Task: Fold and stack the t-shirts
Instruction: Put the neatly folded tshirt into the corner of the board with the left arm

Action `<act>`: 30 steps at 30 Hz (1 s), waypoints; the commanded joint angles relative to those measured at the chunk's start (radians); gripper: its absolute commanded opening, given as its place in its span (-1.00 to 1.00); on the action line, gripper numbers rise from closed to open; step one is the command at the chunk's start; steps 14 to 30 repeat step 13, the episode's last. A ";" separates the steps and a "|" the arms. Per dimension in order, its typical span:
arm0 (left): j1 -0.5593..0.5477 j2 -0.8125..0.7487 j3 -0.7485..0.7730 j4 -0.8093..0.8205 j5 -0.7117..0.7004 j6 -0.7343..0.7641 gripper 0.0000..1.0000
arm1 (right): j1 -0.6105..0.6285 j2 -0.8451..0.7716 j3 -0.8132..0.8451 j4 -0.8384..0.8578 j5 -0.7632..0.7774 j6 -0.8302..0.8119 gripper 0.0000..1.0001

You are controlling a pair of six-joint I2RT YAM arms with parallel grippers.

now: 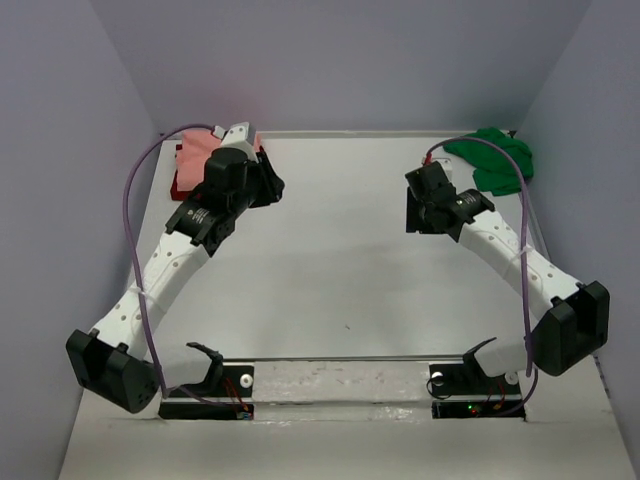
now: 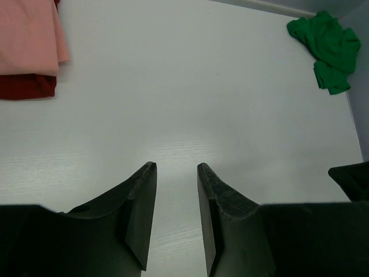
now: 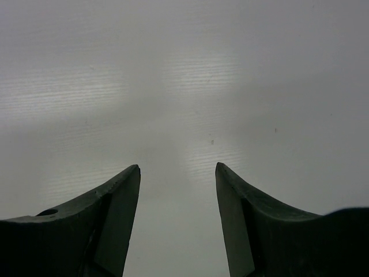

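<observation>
A white table [image 1: 330, 280] stands in a booth of pale lilac-grey walls [image 1: 350, 60]. In its far left corner the salmon-pink t-shirt [image 1: 200, 152] lies folded flat on top of the dark red t-shirt [image 1: 181, 186]. A strip of the red one shows from under the pink one's near edge. The bright green t-shirt [image 1: 497, 158] lies crumpled in a heap in the far right corner, well apart from the other two.

The left gripper [image 2: 176, 167] hovers just beside the pink-and-red stack, on its inner side, touching neither shirt. Its fingers are parted by a narrow gap, with bare table showing between them and nothing held. The right gripper [image 3: 177, 167] hangs over bare table near the green shirt but clear of it. Its jaws are spread wider and are likewise empty. Both arms reach from their bases at the near edge, and a purple cable [image 1: 130, 220] loops along the left arm.
</observation>
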 commanded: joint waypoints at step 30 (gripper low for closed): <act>-0.078 -0.161 -0.189 0.055 -0.046 0.008 -0.14 | -0.009 -0.278 -0.050 0.157 -0.084 0.030 0.51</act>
